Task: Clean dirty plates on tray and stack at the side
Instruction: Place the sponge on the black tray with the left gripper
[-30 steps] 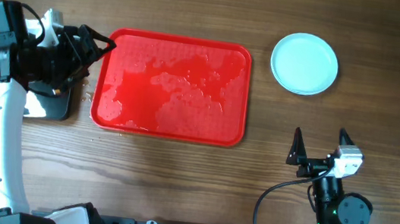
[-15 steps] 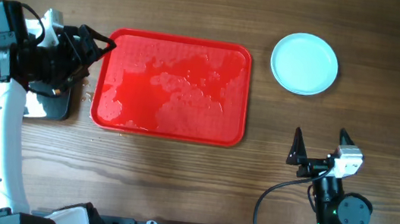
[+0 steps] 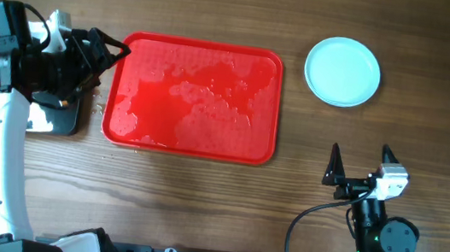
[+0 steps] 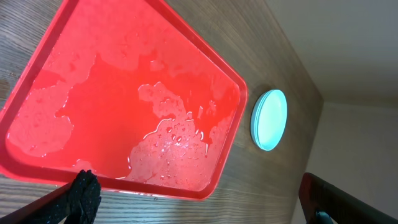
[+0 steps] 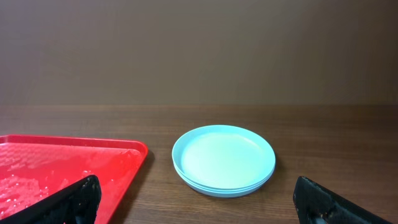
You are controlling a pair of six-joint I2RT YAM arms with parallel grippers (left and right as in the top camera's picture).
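Observation:
The red tray (image 3: 188,143) (image 4: 37,165) (image 5: 134,152) lies at mid-table, wet with patches of water and holding no plates. The pale aqua plates (image 3: 343,71) (image 5: 224,160) (image 4: 268,119) sit stacked on the wood to the right of the tray, their top face without smear. My left gripper (image 3: 107,53) (image 4: 199,202) hovers at the tray's left edge, open with nothing between its fingers. My right gripper (image 3: 359,161) (image 5: 205,202) rests near the front right, open and bare, facing the stack from a distance.
A black tray (image 3: 58,118) sits under the left arm at the table's left side, mostly hidden by it. Bare wood lies in front of the red tray and between the stack and the right gripper.

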